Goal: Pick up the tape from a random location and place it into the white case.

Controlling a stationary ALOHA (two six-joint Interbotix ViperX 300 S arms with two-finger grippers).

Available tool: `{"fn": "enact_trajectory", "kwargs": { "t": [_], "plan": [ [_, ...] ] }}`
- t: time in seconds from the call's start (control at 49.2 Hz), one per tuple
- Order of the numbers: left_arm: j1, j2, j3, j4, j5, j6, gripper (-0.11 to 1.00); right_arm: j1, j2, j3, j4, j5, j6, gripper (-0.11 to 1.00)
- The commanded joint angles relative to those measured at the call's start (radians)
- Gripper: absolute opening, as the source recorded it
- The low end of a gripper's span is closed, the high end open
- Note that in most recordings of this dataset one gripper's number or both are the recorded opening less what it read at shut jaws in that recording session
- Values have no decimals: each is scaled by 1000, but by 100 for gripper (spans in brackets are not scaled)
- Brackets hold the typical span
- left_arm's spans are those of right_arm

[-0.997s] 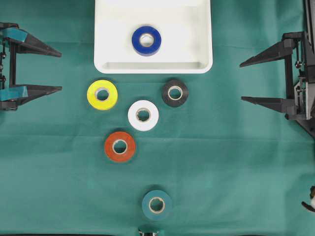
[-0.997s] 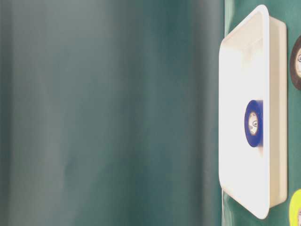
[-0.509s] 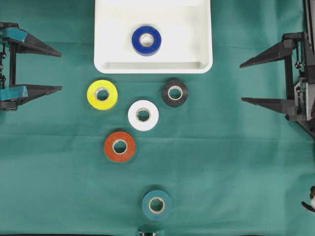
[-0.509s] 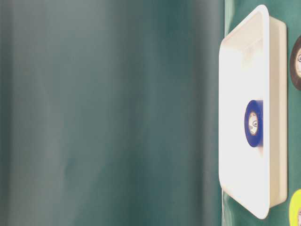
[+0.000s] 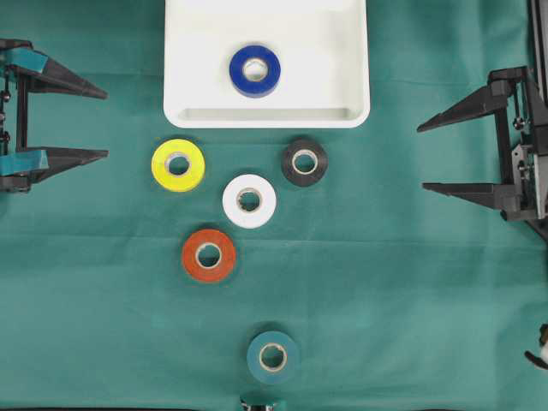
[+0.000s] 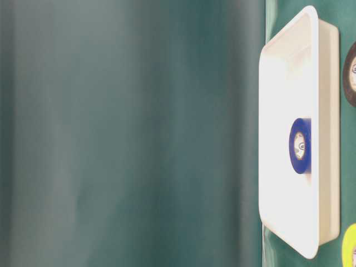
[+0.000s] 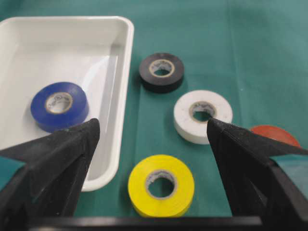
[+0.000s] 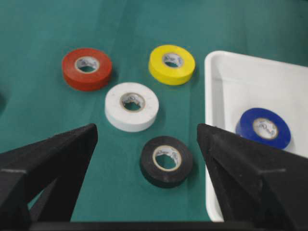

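The white case (image 5: 197,51) sits at the top centre of the green cloth with a blue tape roll (image 5: 254,70) lying flat inside it. Below it on the cloth lie a yellow tape roll (image 5: 178,164), a black one (image 5: 304,162), a white one (image 5: 249,200), an orange one (image 5: 208,255) and a teal one (image 5: 273,356). My left gripper (image 5: 104,122) stands open at the left edge, empty. My right gripper (image 5: 421,156) is open at the right edge, empty, level with the black roll (image 8: 166,161). The yellow roll (image 7: 161,185) lies ahead of my left jaws.
The table-level view shows the case's rim (image 6: 311,133) on its side beside a blurred green backdrop. A small dark object (image 5: 257,403) pokes in at the bottom edge of the cloth. A white object (image 5: 539,355) shows at the lower right edge.
My right gripper has shifted slightly downward in the overhead view. The left gripper and all the tape rolls have stayed where they were.
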Motion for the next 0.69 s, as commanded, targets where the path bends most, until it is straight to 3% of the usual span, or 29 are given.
{"fn": "enact_trajectory", "kwargs": {
  "t": [0.0, 0.264, 0.671],
  "plan": [
    [2, 3, -12, -2, -9, -2, 98, 3, 8, -20, 2, -9, 0, 93],
    [2, 3, -12, -2, -15, -2, 98, 3, 46, -35, 2, -35, 0, 93],
    [2, 11, -12, -2, -18, -3, 98, 3, 235, -126, -2, -112, 0, 93]
  ]
}}
